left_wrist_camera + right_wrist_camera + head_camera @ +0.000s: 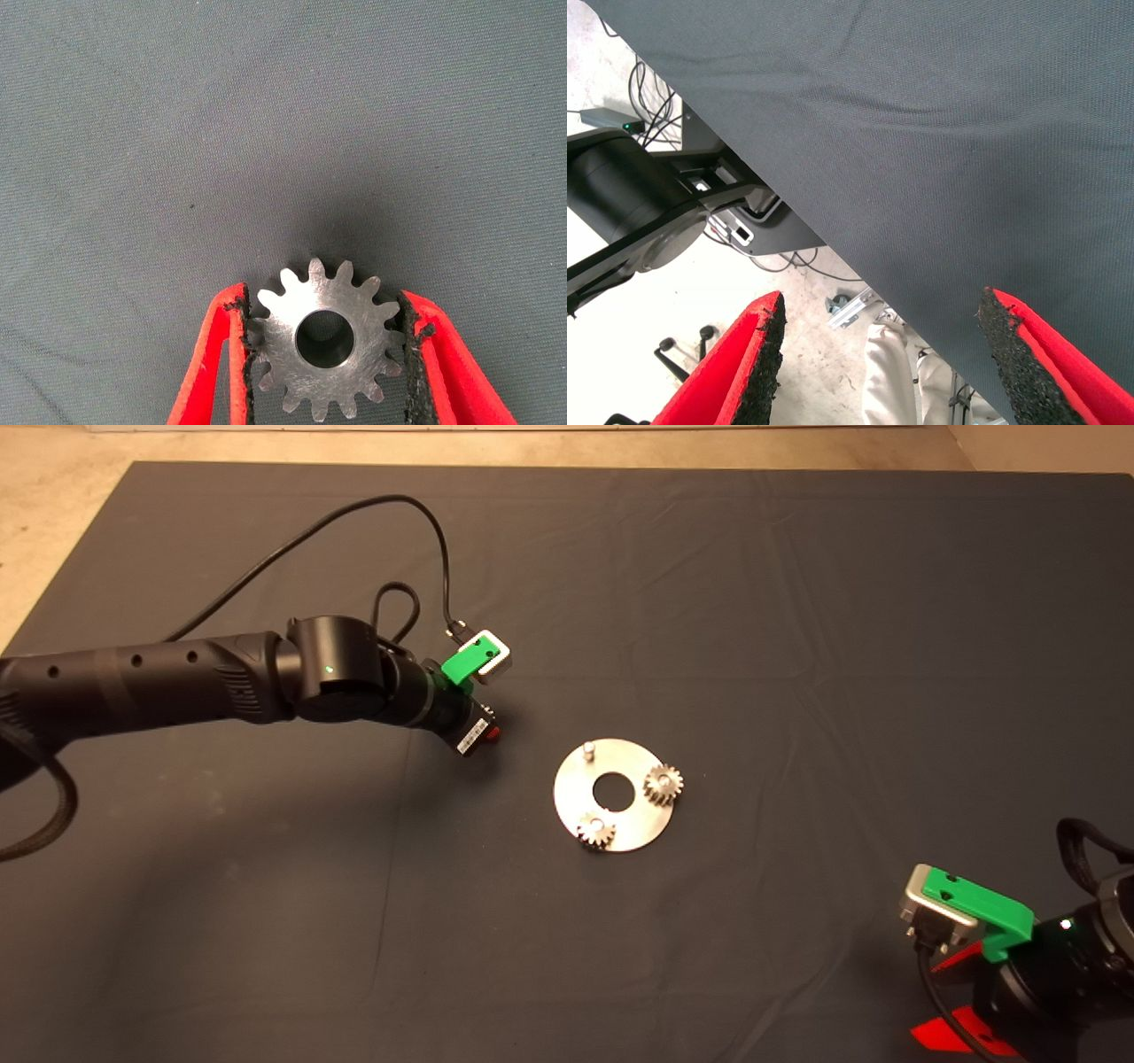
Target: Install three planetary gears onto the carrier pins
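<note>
My left gripper (489,737) hangs above the mat, just left of the shiny round disc (574,795). In the left wrist view it (323,297) is shut on a small silver gear (365,312), with a pad against the teeth on each side. The disc has a large centre hole and bears two more gears, one on its right pin (663,782) and one on its near pin (596,832). The third pin (586,748) stands bare at the disc's far left. My right gripper (930,999) is parked at the lower right, open and empty.
The dark mat (797,646) has light creases. A black cable (416,509) loops over the left arm. In the right wrist view, the floor past the mat's edge (833,239) shows cables and a black machine base (629,195).
</note>
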Motion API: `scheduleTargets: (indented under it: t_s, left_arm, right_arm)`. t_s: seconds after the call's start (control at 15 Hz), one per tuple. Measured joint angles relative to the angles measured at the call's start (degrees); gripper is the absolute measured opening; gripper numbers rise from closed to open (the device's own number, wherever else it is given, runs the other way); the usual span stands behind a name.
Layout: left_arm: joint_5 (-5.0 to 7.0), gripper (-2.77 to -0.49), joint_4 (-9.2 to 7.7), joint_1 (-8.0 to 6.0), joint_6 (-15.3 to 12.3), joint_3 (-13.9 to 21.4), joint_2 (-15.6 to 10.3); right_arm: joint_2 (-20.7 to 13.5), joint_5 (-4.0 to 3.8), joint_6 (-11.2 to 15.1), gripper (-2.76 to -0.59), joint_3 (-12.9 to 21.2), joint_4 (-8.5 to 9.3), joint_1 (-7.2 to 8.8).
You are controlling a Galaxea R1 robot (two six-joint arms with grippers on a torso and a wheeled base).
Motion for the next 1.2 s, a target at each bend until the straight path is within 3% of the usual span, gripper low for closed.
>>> scheduleTargets:
  t_s: [0.53, 0.73, 0.8, 0.93, 1.0, 1.2]
  left_arm:
    - [0.22, -2.61, -1.10, 0.00, -0.01, 1.04, -0.91]
    - [1.00, -2.61, -2.54, 0.00, -0.03, 3.97, -1.41]
    - [1.99, -2.61, -3.98, -0.01, -0.03, 5.31, -1.34]
    - [6.38, -2.61, -5.89, -0.28, -0.10, 7.55, -1.24]
    - [8.27, -2.61, -5.97, -0.74, -0.33, 9.17, -1.44]
    - [8.92, -2.61, -7.19, -1.61, -4.41, 15.06, -0.80]
  right_arm:
    - [0.00, -0.02, 0.00, -1.75, 0.00, 0.05, 0.30]
    - [0.00, -0.02, 0.00, -1.75, 0.00, 0.05, 0.30]
    - [0.02, 0.00, 0.00, -1.75, 0.00, 0.05, 0.30]
    - [0.02, -0.05, 0.00, -1.75, 0.00, 0.05, 0.30]
    - [0.05, -0.02, 0.00, -1.75, 0.00, 0.05, 0.30]
    - [0.17, 0.00, 0.00, -1.75, 0.01, 0.07, 0.74]
